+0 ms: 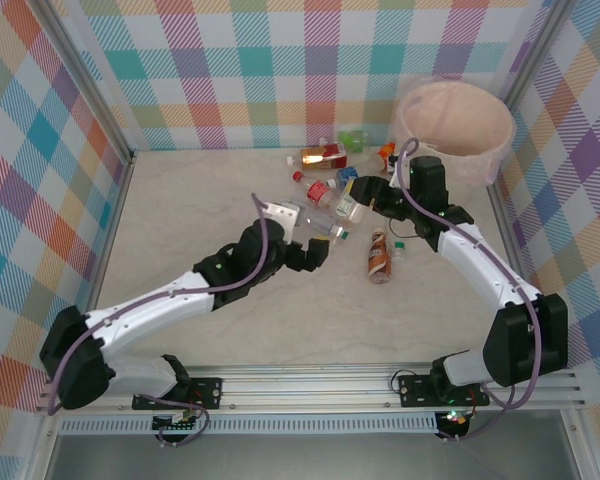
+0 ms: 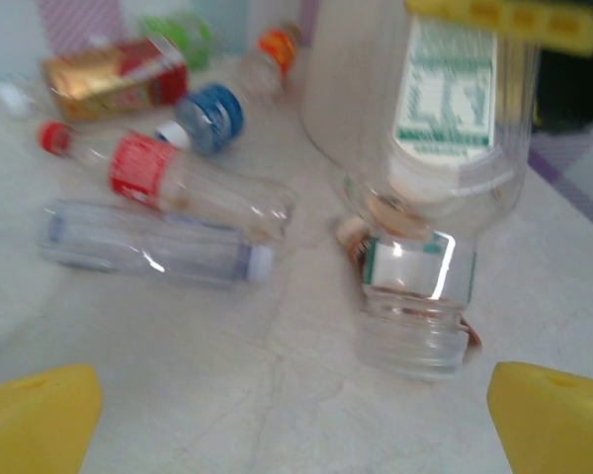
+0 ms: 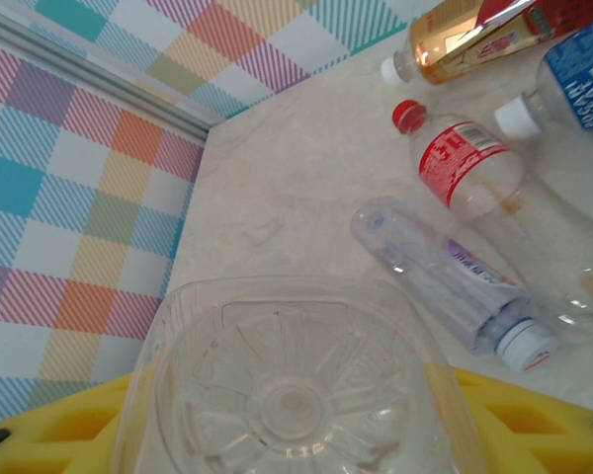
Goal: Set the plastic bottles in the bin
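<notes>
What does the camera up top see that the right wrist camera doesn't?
Up top you see the pink bin, a brown bottle lying down, and the whole left arm and right arm. At the right wrist you see, very close, the ribbed bottom of the clear bottle gripped by the right tool. In both: the red-capped bottle and the gold-labelled bottle.

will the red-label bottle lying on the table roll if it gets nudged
Likely yes: the red-label bottle lies on its side on the smooth table, so it should roll. It looks nearly empty, so probably light and easy to dent.
</notes>
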`<state>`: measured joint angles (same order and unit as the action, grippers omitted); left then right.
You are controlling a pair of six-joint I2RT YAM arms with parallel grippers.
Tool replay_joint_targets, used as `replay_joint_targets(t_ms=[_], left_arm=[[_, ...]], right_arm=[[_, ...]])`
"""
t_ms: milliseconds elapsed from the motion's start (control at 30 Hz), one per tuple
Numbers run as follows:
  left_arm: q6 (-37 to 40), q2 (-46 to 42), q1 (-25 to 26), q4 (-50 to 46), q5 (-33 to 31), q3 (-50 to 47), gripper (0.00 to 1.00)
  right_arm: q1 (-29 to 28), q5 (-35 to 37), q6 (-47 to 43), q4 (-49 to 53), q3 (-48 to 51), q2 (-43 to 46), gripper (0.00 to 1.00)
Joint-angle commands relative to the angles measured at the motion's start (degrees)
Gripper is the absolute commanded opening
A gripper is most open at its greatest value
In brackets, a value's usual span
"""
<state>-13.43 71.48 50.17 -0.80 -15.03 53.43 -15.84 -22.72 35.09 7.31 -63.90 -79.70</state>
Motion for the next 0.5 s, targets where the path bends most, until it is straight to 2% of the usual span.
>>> replay_joint_targets(t_ms=[0, 100, 200, 300, 467], left_arm=[[-3.8, -4.5, -0.4, 3.9, -13.5, -2.7, 1.0], [-9.0, -6.7, -1.2, 0.7, -24.6, -4.8, 1.0], [-19.2, -7.6, -3.2, -8.3, -33.3, -4.7, 1.0], [-27.5, -7.8, -5.8, -17.5, -36.1, -4.4, 1.0], [-31.2, -7.4, -7.4, -22.0, -36.5, -4.4, 1.0]], right_arm=[[0.5, 2.7, -5.1, 4.1, -4.6, 1.9, 0.46], [0.5, 4.9, -8.2, 8.1, -8.1, 1.7, 0.46], [0.6, 7.6, -10.8, 10.3, -11.1, 1.6, 0.46], [0.5, 10.3, -13.6, 12.2, -14.6, 1.3, 0.46], [1.3, 13.0, -17.9, 15.8, -22.6, -0.5, 0.46]])
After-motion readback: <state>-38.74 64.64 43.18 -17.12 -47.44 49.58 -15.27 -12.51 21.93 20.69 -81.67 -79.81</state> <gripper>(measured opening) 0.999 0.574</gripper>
